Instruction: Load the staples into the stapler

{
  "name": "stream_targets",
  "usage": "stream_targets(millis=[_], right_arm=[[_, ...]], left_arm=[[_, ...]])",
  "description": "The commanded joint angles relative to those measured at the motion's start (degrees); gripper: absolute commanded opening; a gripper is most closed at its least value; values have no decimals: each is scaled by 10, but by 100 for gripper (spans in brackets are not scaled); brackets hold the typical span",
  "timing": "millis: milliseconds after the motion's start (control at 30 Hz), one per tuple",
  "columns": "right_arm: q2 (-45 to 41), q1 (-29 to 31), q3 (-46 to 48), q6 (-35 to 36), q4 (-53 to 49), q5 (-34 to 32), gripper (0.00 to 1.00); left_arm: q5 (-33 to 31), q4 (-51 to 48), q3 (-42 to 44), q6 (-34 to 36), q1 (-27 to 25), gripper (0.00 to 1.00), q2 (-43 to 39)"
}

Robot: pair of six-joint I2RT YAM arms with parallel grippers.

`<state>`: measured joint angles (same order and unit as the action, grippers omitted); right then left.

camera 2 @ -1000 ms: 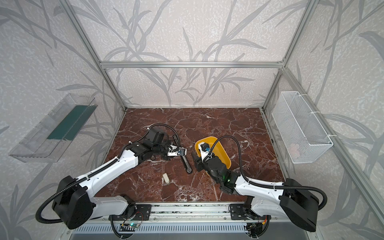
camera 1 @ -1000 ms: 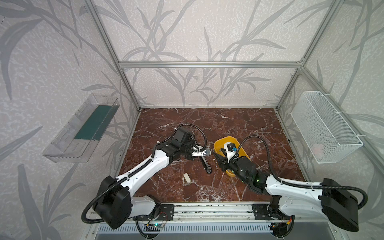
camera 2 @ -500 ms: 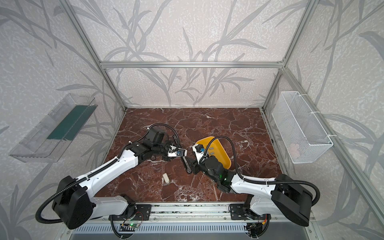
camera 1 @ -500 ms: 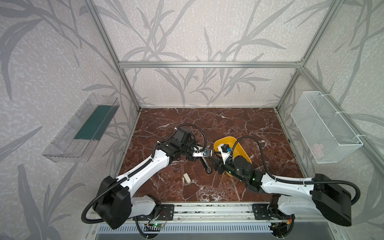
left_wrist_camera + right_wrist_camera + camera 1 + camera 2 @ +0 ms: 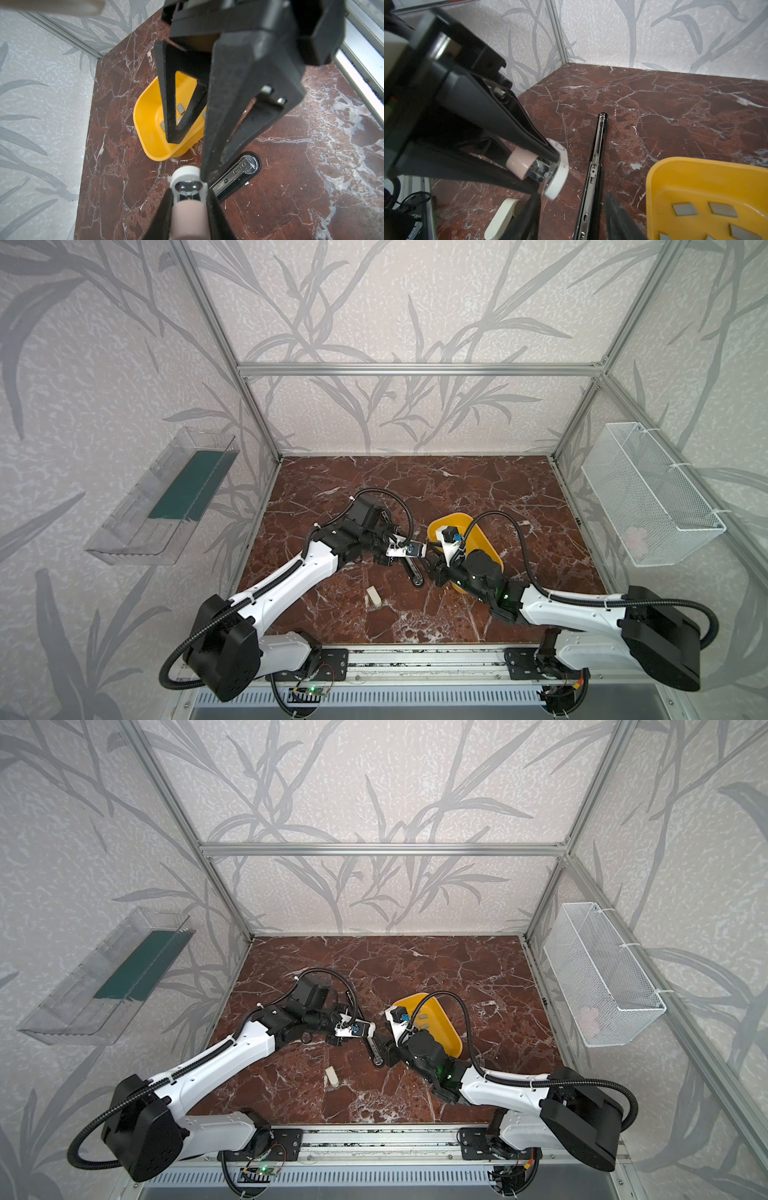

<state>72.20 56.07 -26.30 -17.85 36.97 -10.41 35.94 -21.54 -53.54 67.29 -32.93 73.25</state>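
Observation:
My left gripper (image 5: 189, 193) is shut on a small white and pink stapler (image 5: 188, 180), held above the marble floor; both top views show it (image 5: 417, 549) (image 5: 368, 1028). A long black stapler (image 5: 593, 172) lies opened flat on the floor (image 5: 413, 572) (image 5: 374, 1050) (image 5: 234, 172). My right gripper (image 5: 573, 218) is open and hangs in the air, facing the stapler in my left gripper; both top views show it (image 5: 434, 568) (image 5: 390, 1048). Several flat grey staples (image 5: 685, 208) (image 5: 180, 108) lie in a yellow tray (image 5: 695, 182) (image 5: 486, 539) (image 5: 451, 1031) just beside the black stapler.
A small cream stapler (image 5: 374, 597) (image 5: 332, 1076) (image 5: 500, 220) lies on the floor nearer the front. A white wire basket (image 5: 648, 497) hangs on the right wall and a clear shelf (image 5: 166, 497) on the left wall. A metal rail (image 5: 415, 664) runs along the front edge.
My right arm has moved slightly left, towards my left gripper. The left gripper has kept its hold and its place.

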Motion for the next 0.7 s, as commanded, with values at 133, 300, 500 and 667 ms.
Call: stream_targets(millis=[133, 300, 500, 667], right_arm=[[5, -11, -19, -18, -13, -11, 49], [1, -13, -18, -20, -10, -6, 49], [8, -16, -22, -22, -12, 1, 48], [13, -17, -26, -23, -17, 4, 40]], left_arm=[[47, -24, -13, 31, -3, 0, -20], [50, -32, -11, 45, -6, 0, -19], [54, -43, -8, 66, -18, 0, -20], [53, -43, -4, 75, -21, 0, -22]])
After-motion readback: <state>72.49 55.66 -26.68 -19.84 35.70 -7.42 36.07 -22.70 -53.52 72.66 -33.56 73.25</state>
